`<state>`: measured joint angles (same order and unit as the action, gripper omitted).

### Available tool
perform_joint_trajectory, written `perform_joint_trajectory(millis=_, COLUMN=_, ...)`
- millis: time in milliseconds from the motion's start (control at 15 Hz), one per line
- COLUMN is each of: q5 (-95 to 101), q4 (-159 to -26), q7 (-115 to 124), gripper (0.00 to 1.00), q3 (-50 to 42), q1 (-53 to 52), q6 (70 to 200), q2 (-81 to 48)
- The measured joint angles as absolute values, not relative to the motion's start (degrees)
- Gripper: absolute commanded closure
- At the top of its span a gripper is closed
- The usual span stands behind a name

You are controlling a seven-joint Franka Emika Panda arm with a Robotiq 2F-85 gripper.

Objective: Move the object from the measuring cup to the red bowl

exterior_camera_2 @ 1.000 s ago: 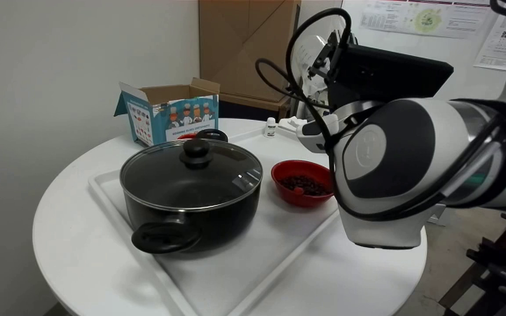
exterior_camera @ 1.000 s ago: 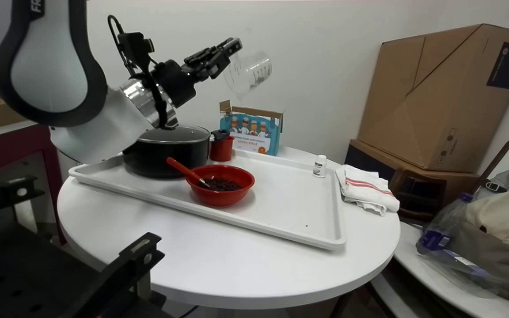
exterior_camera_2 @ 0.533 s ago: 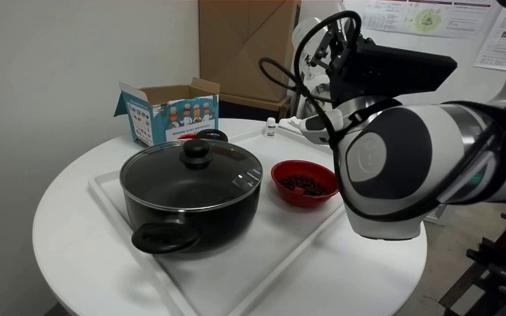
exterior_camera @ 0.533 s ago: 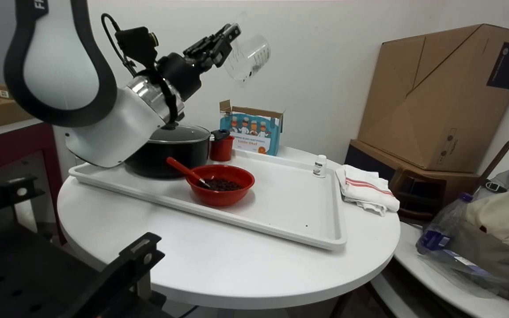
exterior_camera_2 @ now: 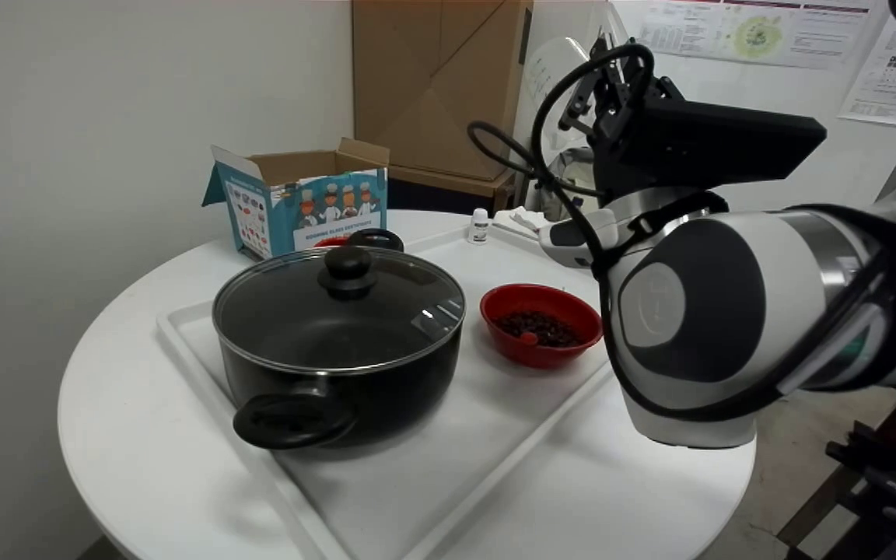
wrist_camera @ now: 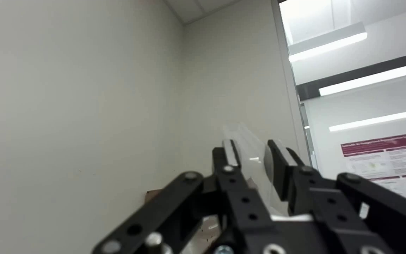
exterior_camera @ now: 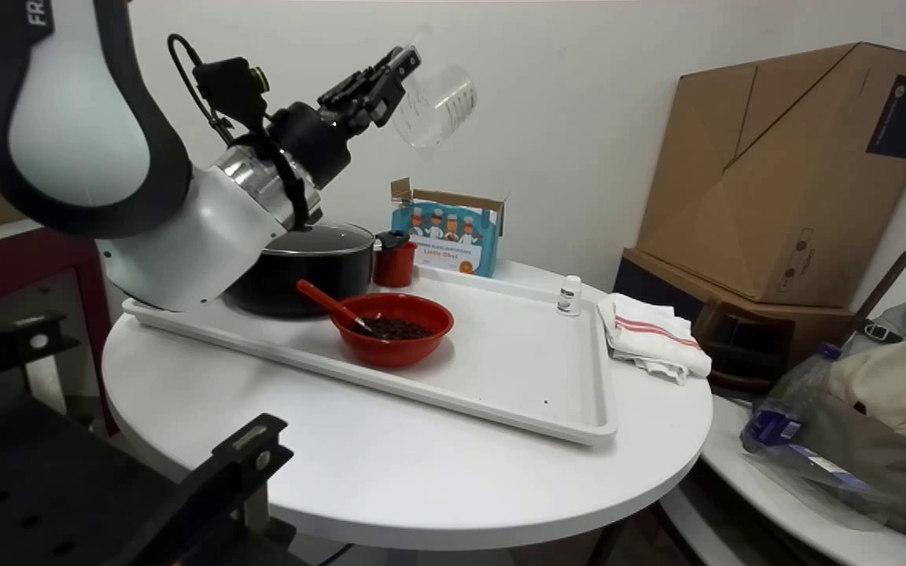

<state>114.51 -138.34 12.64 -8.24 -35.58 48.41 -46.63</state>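
Tabletop (exterior_camera: 437, 479), round and white, fills the lower centre in an exterior view, bearing a white tray (exterior_camera: 532, 369). Mid-frame on the tray, the red bowl (exterior_camera: 392, 353) holds small dark pieces (exterior_camera: 398, 328) and a red-handled spoon (exterior_camera: 331, 303). Higher, at upper centre, the gripper (wrist_camera: 254, 155), low and right of centre in the wrist view, clasps the clear, tilted measuring cup (exterior_camera: 449, 106). Farther back stand a black pot (exterior_camera: 319, 275), left of centre, and a blue box (exterior_camera: 453, 240).

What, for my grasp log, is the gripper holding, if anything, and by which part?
The gripper holds the clear measuring cup by what looks like its handle.
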Motion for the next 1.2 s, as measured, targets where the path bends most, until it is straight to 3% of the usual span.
perform_joint_trajectory(millis=533, q5=109.5, q4=-132.1, q7=11.6, gripper=0.87, q3=5.2, q1=-18.0, q6=51.1, q2=-45.9)
perform_joint_trajectory(millis=1200, q5=100.3, q4=-122.3, q7=1.6, gripper=0.88, q3=12.9, q1=-6.7, q6=71.7, q2=-37.8)
